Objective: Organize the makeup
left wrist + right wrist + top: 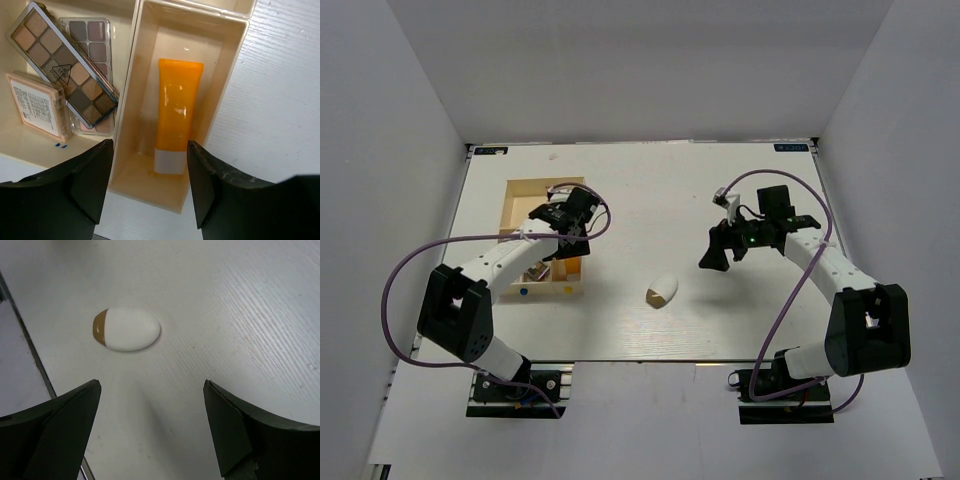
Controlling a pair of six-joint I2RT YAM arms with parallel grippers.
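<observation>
An orange tube with a white cap (176, 115) lies flat in a narrow compartment of the pale plastic tray (127, 75). My left gripper (150, 145) hangs open just above it, fingers either side of the cap and not touching it. In the neighbouring compartment lie two slim eyeshadow palettes (62, 62) overlapping each other, and a square compact (37, 105). A pale egg-shaped sponge with a brown end (127, 329) lies on the white table, also seen mid-table from above (662, 290). My right gripper (151, 385) is open and empty, a short way to the sponge's right.
The tray (512, 210) sits at the table's left side, under the left arm. The left gripper (570, 243) is over its right part; the right gripper (720, 252) hovers right of centre. White walls enclose the table.
</observation>
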